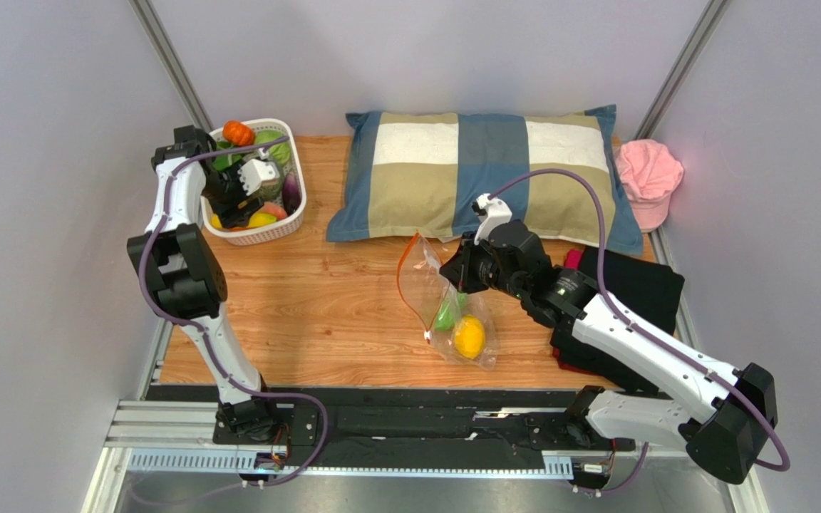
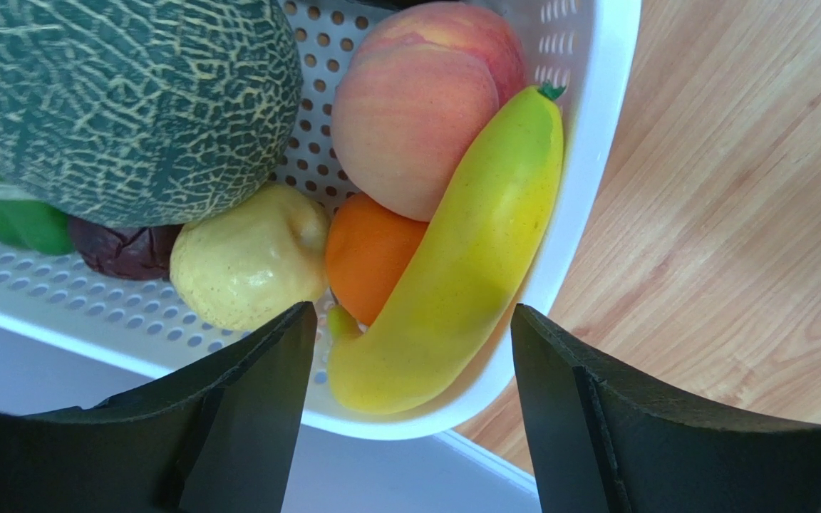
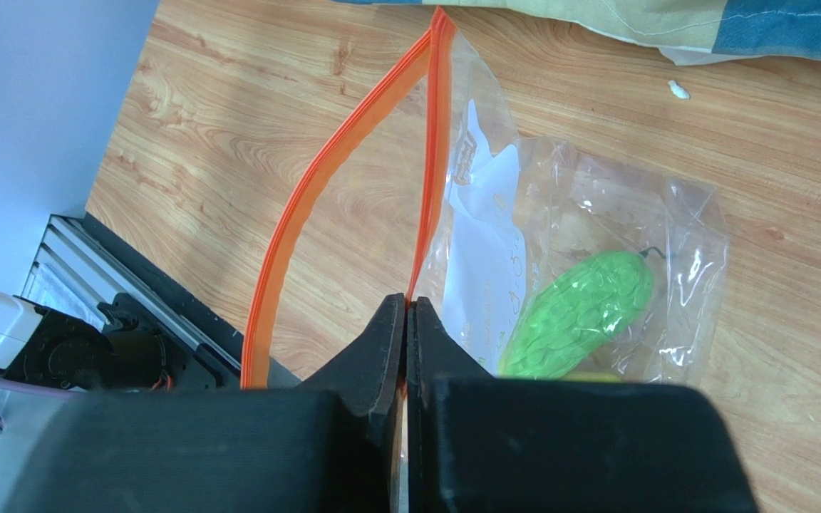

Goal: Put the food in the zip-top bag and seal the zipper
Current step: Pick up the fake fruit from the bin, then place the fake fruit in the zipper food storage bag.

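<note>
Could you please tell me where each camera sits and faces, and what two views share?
Top external: above and behind, facing down at the table; left arm, right arm show.
Left wrist: at the white basket, facing its banana; open left gripper shows.
Right wrist: facing the zip-top bag; right gripper shut on its zipper.
Shared, top and right wrist: green fruit.

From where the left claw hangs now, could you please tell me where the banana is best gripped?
Across its middle, from above. The banana lies slanted along the basket wall, its long curved body lined up between the fingers of the open left claw. One finger would likely slide beside the wall, the other beside the orange fruit, where room looks tight.
</note>
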